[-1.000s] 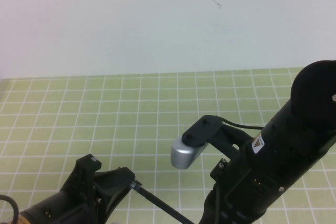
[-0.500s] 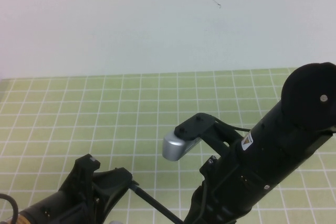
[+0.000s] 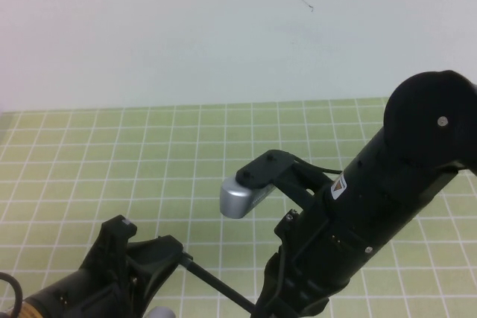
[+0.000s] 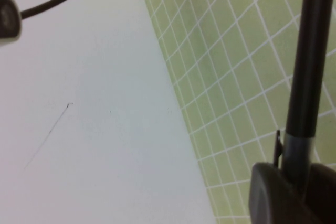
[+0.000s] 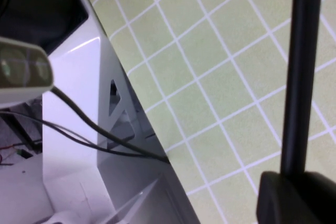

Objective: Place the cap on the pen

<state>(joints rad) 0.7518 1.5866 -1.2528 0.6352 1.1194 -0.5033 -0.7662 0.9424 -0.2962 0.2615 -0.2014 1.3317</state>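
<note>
While both grippers—left gripper [image 3: 179,258], right gripper [image 3: 261,310]—clamp it, the pen [image 3: 220,286] spans between.

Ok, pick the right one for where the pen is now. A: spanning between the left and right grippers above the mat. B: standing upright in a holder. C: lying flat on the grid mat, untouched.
A: the pen runs as a thin black rod from the left gripper toward the right gripper, each wrist view showing it rising from dark fingers.

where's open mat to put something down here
Free: the green grid mat from the white wall down to both arms. Crowded: the near edge, where the left tool and right tool hold the thin black pen between them.
</note>
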